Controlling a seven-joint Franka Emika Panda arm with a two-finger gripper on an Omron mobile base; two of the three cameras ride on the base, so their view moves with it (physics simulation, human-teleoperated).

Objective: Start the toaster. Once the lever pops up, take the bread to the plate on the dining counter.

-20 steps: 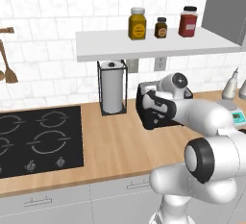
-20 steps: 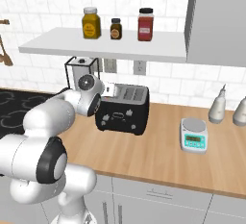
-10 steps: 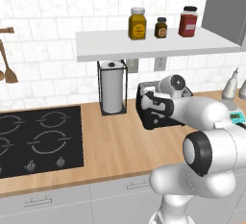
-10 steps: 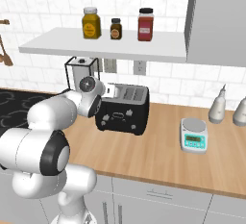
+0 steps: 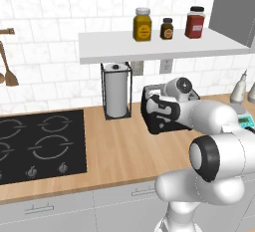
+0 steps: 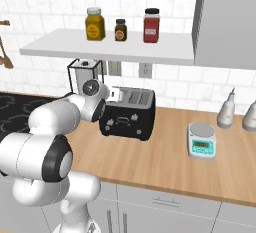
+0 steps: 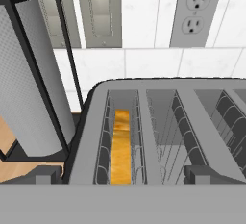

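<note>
The black toaster [image 6: 127, 116] stands on the wood worktop under the shelf, also seen as the toaster [image 5: 155, 112] from the other side. In the hand view I look down on the toaster's top [image 7: 144, 86]. A golden slice of bread [image 7: 121, 147] stands in its leftmost slot. My gripper [image 7: 125, 176] hovers just above that end of the toaster, jaws wide open and empty. From the base views the gripper [image 6: 116, 95] [image 5: 152, 92] sits over the toaster's left end. The plate and the dining counter are out of view.
A paper towel roll in a black wire holder [image 5: 116, 90] stands close to the toaster's left. The black hob [image 5: 40, 144] lies further left. A small kitchen scale [image 6: 201, 140] and two bottles [image 6: 227, 110] are to the right. The jar shelf [image 6: 110, 47] hangs overhead.
The hand stays over the toaster's left end with its jaws open. Only the arm's elbow has shifted slightly.
</note>
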